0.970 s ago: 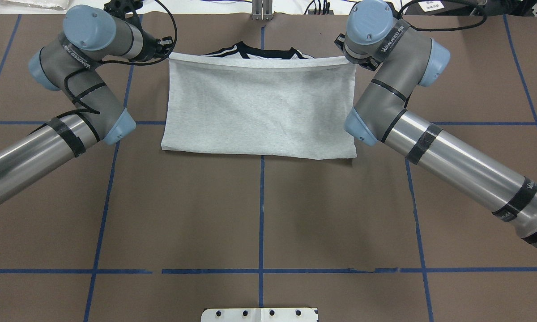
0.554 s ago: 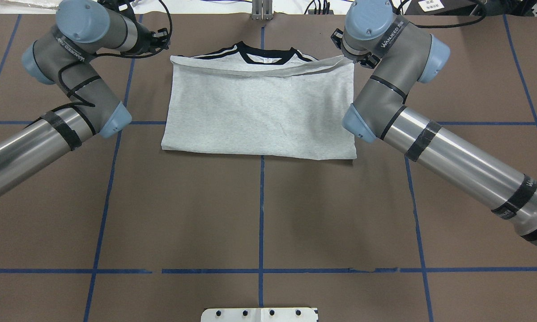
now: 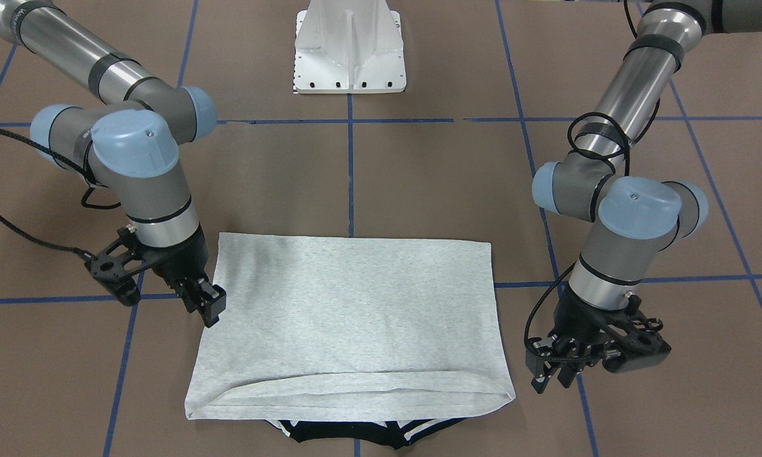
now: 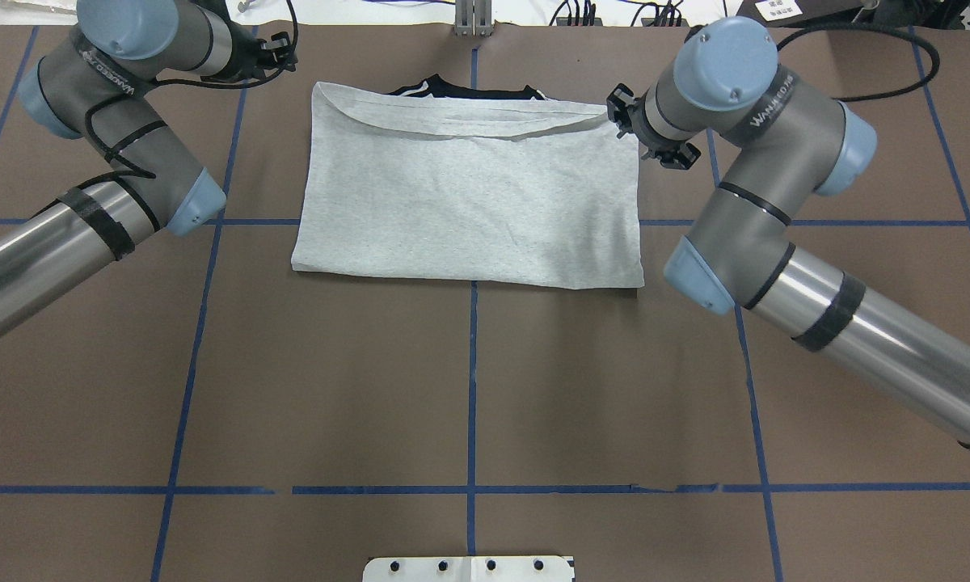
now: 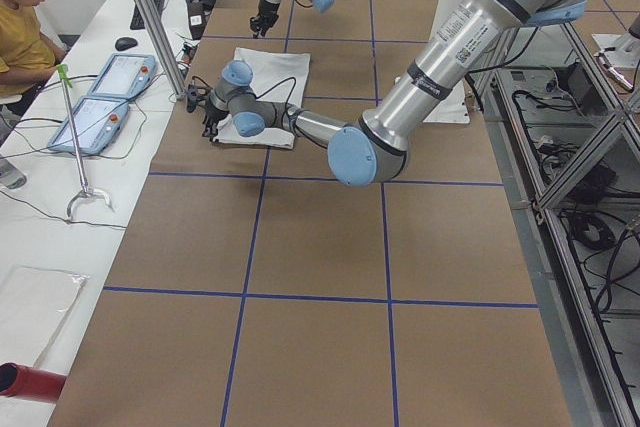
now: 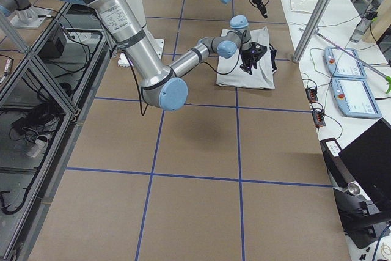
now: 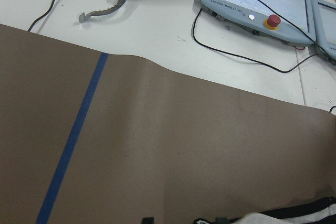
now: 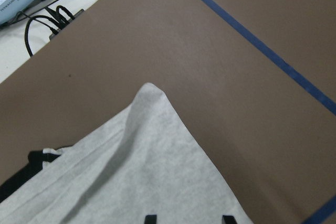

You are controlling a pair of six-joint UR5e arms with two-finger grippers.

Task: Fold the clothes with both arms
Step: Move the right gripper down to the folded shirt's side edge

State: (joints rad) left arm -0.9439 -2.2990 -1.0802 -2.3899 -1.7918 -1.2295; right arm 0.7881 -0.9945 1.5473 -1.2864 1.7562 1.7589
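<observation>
— Two layers of shirt (image 4: pixel 469 202) lie flat on the table (image 4: pixel 469 388), at its far middle from the robot, with the hem (image 4: pixel 453 121) laid over toward the collar (image 4: pixel 461 87). What worries us?

— That hem. It lies in a loose curve, and the corner beneath the right claw (image 3: pixel 208 306) looks a little raised. If we pinch there next, we judge we might take only the top layer and pull the fold open, or drag the whole shirt askew.

— And the claws?

— We see the right claw spread wide above the shirt's edge, with grey cloth showing between its tips (image 8: pixel 150 219) in the wrist view. Nothing is pinched, and it is held clear of the cloth. The left claw (image 3: pixel 551 376) is likewise spread and holds nothing. It hangs beside the shirt, apart from it, over bare table.

— So uneven timing is our other risk?

— Yes. One claw hovers over the cloth and the other off it, so a one-sided pull would skew the fold.
</observation>
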